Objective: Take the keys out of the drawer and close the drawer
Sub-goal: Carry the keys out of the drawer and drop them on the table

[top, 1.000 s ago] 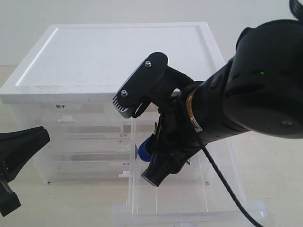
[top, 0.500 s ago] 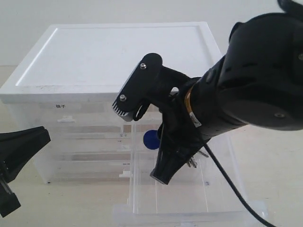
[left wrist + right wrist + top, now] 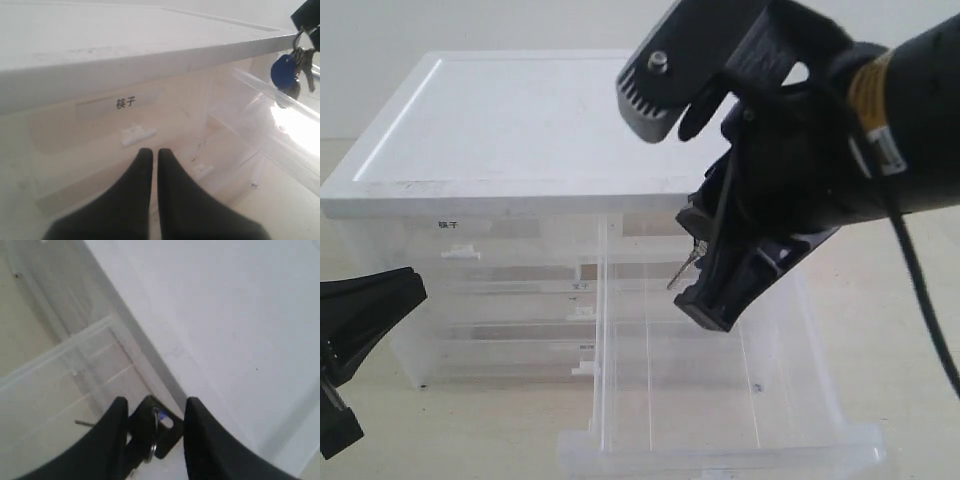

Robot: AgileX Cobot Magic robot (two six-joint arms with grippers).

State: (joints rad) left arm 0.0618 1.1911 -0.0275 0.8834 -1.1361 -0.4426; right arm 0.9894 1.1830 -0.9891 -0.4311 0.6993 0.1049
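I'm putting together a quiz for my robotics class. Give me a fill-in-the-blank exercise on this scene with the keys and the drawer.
1. The keys hang from the ____ end effector.
2. The drawer stands ____.
3. The round fob on the keys is ____.
4. The left end effector is ____ and holds nothing.
Missing words: right; open; blue; shut.

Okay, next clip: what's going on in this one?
The right claw holds the keys, which hang in the air above the pulled-out clear drawer, so they are out of it. The drawer is not yet closed. The left claw is shut and empty, off to the side, facing the front of the white cabinet.
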